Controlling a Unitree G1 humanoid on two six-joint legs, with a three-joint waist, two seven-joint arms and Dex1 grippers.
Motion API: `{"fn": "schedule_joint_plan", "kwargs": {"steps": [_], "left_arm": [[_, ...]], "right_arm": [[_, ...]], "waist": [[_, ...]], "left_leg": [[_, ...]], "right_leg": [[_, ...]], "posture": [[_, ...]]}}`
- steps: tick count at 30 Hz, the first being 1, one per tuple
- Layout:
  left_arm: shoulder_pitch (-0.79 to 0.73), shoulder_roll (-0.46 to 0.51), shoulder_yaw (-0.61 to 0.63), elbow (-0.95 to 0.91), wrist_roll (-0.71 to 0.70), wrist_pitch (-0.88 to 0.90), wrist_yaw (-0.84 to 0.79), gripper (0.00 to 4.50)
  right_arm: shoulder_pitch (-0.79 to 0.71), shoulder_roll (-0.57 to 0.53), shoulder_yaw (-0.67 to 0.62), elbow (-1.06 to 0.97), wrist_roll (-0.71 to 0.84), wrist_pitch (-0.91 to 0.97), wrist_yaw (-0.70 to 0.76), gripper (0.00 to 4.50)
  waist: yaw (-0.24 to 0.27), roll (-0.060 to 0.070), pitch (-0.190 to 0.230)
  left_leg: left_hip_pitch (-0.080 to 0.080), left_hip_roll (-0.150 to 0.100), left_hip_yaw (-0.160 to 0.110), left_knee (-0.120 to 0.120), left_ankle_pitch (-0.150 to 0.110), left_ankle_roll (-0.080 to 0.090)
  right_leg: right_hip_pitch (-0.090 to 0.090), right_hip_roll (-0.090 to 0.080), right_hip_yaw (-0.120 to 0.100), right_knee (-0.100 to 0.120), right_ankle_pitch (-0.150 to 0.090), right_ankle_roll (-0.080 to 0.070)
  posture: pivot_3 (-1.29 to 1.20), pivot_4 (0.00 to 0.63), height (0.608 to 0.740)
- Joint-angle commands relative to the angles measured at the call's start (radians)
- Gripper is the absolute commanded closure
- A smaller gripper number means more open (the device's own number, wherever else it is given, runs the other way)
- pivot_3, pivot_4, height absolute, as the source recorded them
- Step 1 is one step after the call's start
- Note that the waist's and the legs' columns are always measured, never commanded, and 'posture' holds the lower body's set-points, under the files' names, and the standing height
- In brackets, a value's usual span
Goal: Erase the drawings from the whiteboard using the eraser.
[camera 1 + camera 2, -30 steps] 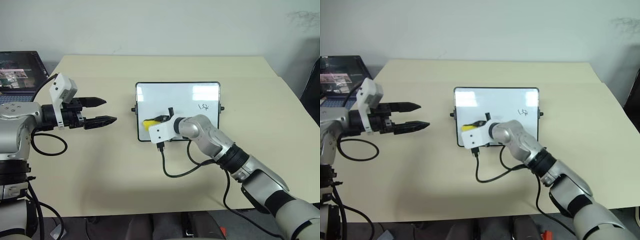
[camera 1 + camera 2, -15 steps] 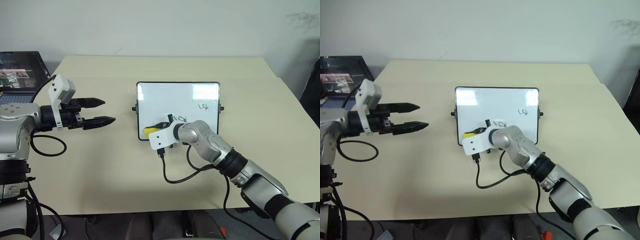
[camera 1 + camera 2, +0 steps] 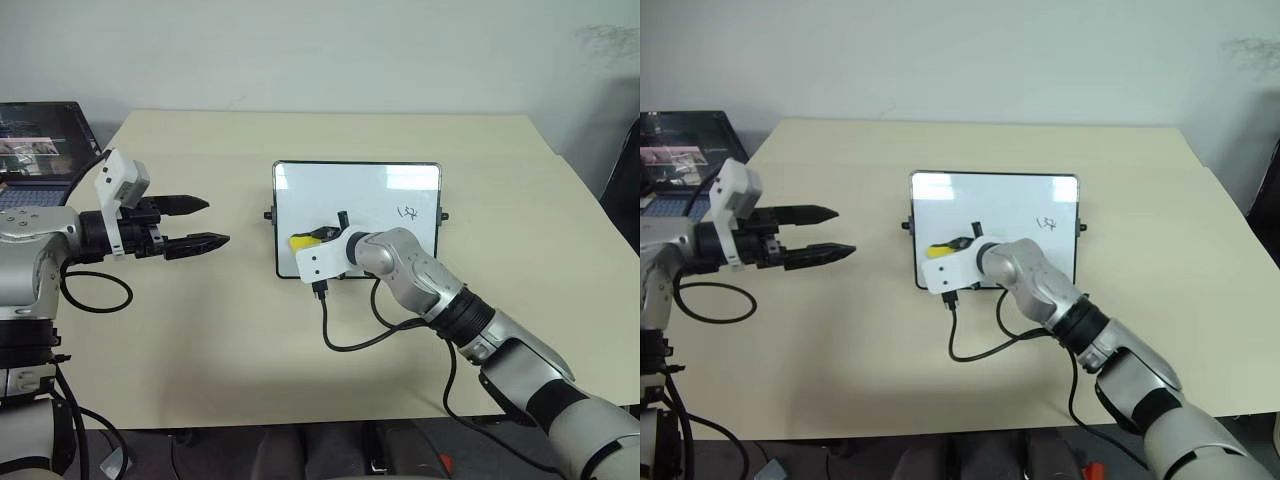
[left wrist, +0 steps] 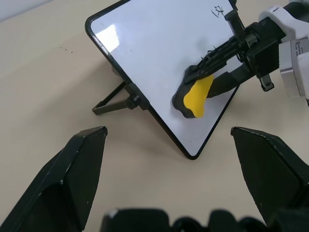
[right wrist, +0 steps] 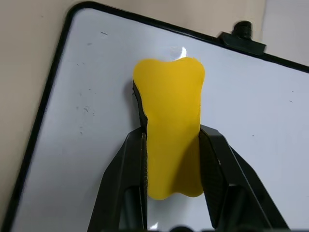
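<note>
The whiteboard stands propped up at the table's centre. One small black scribble of the drawings sits near its right edge, also seen in the left wrist view. My right gripper is shut on the yellow eraser and holds its dark underside against the board's lower left part. In the right wrist view, both fingers clamp the eraser flat on the white surface. My left gripper hovers open and holds nothing, left of the board, pointing at it.
An open laptop sits at the table's far left corner. My right arm's black cable loops over the table in front of the board. The board's folding stand juts out behind it.
The right gripper dipped with the eraser toward the board's lower edge, then came back up. A scribble seen beside the wrist half a second ago is now behind the arm. The left arm kept still.
</note>
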Motion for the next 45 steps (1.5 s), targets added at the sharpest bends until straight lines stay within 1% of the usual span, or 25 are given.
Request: {"fn": "schedule_joint_plan", "kwargs": {"steps": [1,5,8,11,13,14,17,21,24,27,30,32,34,36,37,38,43,45], "left_arm": [[-0.025,0.014,0.008,0.0,0.003,-0.018,-0.007,0.0],[-0.031,0.012,0.002,0.007,0.005,-0.023,-0.009,0.0],[-0.035,0.011,-0.001,0.013,0.005,-0.026,-0.011,0.0],[-0.033,0.013,0.003,0.014,0.002,-0.025,-0.014,0.0],[-0.032,0.014,0.005,0.014,0.001,-0.024,-0.015,0.0],[-0.031,0.014,0.006,0.013,0.001,-0.023,-0.015,0.0],[-0.029,0.012,0.01,0.008,-0.005,-0.02,-0.015,0.0],[-0.031,0.008,0.014,0.006,-0.011,-0.018,-0.014,0.0],[-0.031,0.007,0.015,0.002,-0.016,-0.018,-0.016,0.0],[-0.034,0.005,0.012,-0.005,-0.02,-0.015,-0.018,0.0],[-0.039,0.003,0.009,-0.003,-0.019,-0.014,-0.02,0.0],[-0.049,-0.001,0.002,0.007,-0.014,-0.019,-0.024,0.0],[-0.061,-0.006,-0.005,0.016,-0.009,-0.022,-0.025,0.0],[-0.068,-0.01,-0.009,0.021,-0.007,-0.023,-0.026,0.0],[-0.076,-0.015,-0.014,0.025,-0.005,-0.025,-0.028,0.0],[-0.083,-0.019,-0.019,0.028,-0.003,-0.026,-0.03,0.0],[-0.106,-0.03,-0.036,0.051,0.002,-0.036,-0.039,0.0],[-0.113,-0.034,-0.042,0.06,0.005,-0.041,-0.043,0.0]], "right_arm": [[-0.038,-0.036,-0.055,0.054,-0.05,0.034,-0.064,3.37],[-0.063,-0.017,-0.088,0.083,-0.028,0.043,-0.135,3.37],[-0.065,0.006,-0.136,0.062,0.022,0.068,-0.12,3.37],[-0.045,0.052,-0.247,-0.063,0.177,0.143,-0.025,3.37],[-0.033,0.084,-0.336,-0.191,0.324,0.239,0.076,3.37],[-0.036,0.092,-0.381,-0.247,0.386,0.299,0.114,3.37],[-0.056,0.096,-0.497,-0.347,0.504,0.423,0.138,3.37],[-0.074,0.098,-0.661,-0.43,0.647,0.508,0.087,3.37],[-0.075,0.08,-0.839,-0.445,0.719,0.523,-0.034,3.37],[-0.043,0.052,-0.987,-0.464,0.784,0.54,-0.136,3.37],[0.03,-0.003,-1.057,-0.497,0.809,0.562,-0.193,3.37],[0.108,-0.017,-1.133,-0.533,0.844,0.562,-0.235,3.37],[0.18,-0.03,-1.17,-0.567,0.866,0.556,-0.266,3.37],[0.24,-0.039,-1.177,-0.597,0.882,0.552,-0.286,3.37],[0.296,-0.046,-1.177,-0.619,0.873,0.546,-0.296,3.37],[0.344,-0.048,-1.178,-0.641,0.872,0.542,-0.303,3.37],[0.517,-0.036,-1.185,-0.687,0.891,0.565,-0.359,3.37],[0.591,-0.031,-1.185,-0.692,0.912,0.577,-0.36,3.37]], "waist": [[0.0,0.0,0.0],[0.0,0.0,0.0],[0.0,0.0,0.0],[-0.001,0.0,0.0],[0.0,0.001,0.001],[-0.001,0.001,0.001],[-0.001,0.001,0.001],[-0.001,0.001,0.001],[0.0,0.001,0.001],[0.003,0.001,0.001],[0.001,0.001,0.001],[0.001,0.001,0.001],[0.0,0.002,0.001],[0.0,0.005,0.003],[-0.003,0.006,0.004],[-0.003,0.006,0.004],[-0.007,0.006,0.004],[-0.005,0.006,0.004]], "left_leg": [[0.0,0.0,0.0,0.0,0.0,0.0],[0.0,0.0,0.0,0.0,0.0,0.0],[0.0,0.0,0.0,0.0,0.0,0.0],[-0.002,0.0,0.0,-0.001,0.0,0.0],[-0.004,0.001,0.0,-0.001,0.0,0.0],[-0.006,0.001,-0.001,-0.001,0.0,0.0],[-0.008,0.001,-0.004,-0.002,-0.001,0.0],[-0.008,0.001,-0.004,-0.003,-0.001,-0.001],[-0.008,0.001,-0.003,-0.002,-0.001,-0.001],[-0.008,0.001,-0.002,-0.002,-0.001,-0.001],[-0.008,0.0,-0.001,-0.003,-0.001,-0.001],[-0.008,0.0,-0.001,-0.004,-0.001,-0.001],[-0.008,0.0,-0.001,-0.004,-0.001,-0.001],[-0.008,0.0,-0.001,-0.004,-0.001,-0.001],[-0.008,0.0,0.0,-0.004,-0.001,0.0],[-0.007,0.0,0.0,-0.004,-0.001,0.0],[-0.007,0.0,0.001,-0.004,-0.001,0.0],[-0.006,-0.001,0.0,-0.004,-0.001,0.0]], "right_leg": [[0.0,0.0,0.0,0.0,0.0,0.0],[0.0,0.0,0.0,0.0,0.0,0.0],[0.0,0.0,0.0,0.0,0.0,0.0],[-0.001,0.0,0.0,-0.001,0.0,0.0],[-0.003,0.0,0.0,-0.001,0.0,-0.001],[-0.005,0.0,-0.001,-0.001,0.002,-0.004],[-0.006,-0.001,-0.001,-0.002,0.002,-0.005],[-0.006,-0.002,-0.002,-0.003,0.002,-0.005],[-0.006,-0.002,-0.003,-0.002,0.002,-0.005],[-0.006,-0.002,-0.003,-0.002,0.002,-0.005],[-0.006,-0.002,-0.002,-0.003,0.002,-0.005],[-0.006,-0.002,-0.002,-0.004,0.002,-0.005],[-0.006,-0.002,-0.002,-0.004,0.002,-0.005],[-0.006,-0.002,-0.002,-0.003,0.001,-0.005],[-0.006,-0.002,-0.001,-0.003,0.001,-0.004],[-0.006,-0.001,0.0,-0.003,-0.001,-0.001],[-0.006,0.001,0.0,-0.003,-0.001,0.0],[-0.006,0.002,0.0,-0.002,-0.001,0.0]], "posture": [[0.0,0.15,0.74],[0.0,0.15,0.74],[0.0,0.15,0.74],[0.0,0.15,0.74],[0.0,0.15,0.74],[0.0,0.15,0.74],[0.0,0.15,0.74],[0.0,0.15,0.74],[0.0,0.15,0.74],[0.0,0.15,0.74],[0.0,0.15,0.74],[0.0,0.15,0.74],[0.0,0.15,0.74],[0.0,0.15,0.74],[0.0,0.15,0.74],[0.0,0.15,0.74],[0.0,0.15,0.74],[0.0,0.15,0.74]]}}
